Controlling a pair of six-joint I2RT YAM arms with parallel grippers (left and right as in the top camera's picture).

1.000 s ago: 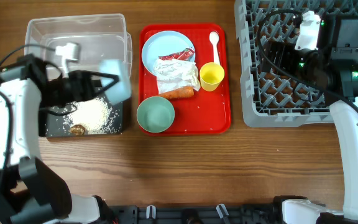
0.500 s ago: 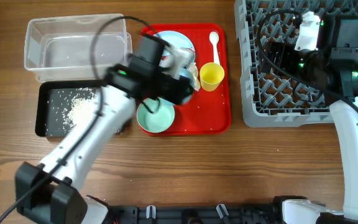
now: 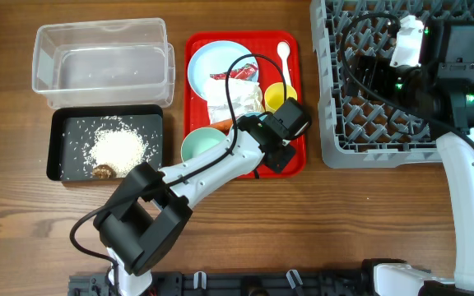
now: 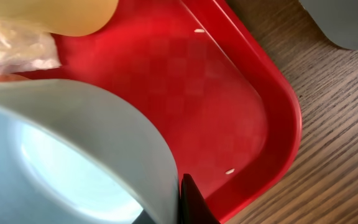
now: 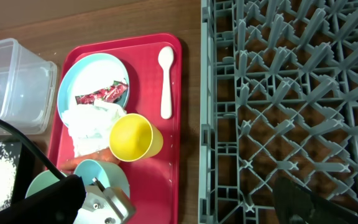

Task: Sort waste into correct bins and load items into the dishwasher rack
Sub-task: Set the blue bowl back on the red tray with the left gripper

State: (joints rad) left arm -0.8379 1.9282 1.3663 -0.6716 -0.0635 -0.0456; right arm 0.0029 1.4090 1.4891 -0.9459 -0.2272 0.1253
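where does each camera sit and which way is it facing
Overhead: above the table, facing straight down; left arm and right arm show.
Left wrist: low over a corner of the red tray, beside the pale blue bowl; its own dark finger shows.
Right wrist: over the dishwasher rack, facing down; both own fingers show, bottom left and bottom right.
Shared: all three see the red tray.

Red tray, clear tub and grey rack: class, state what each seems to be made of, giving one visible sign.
The red tray is likely moulded plastic, glossy, with soft highlights and a rounded rim. The clear tub looks like transparent plastic: the table shows through its walls. The grey rack is probably matte plastic, a uniform moulded lattice with pegs.
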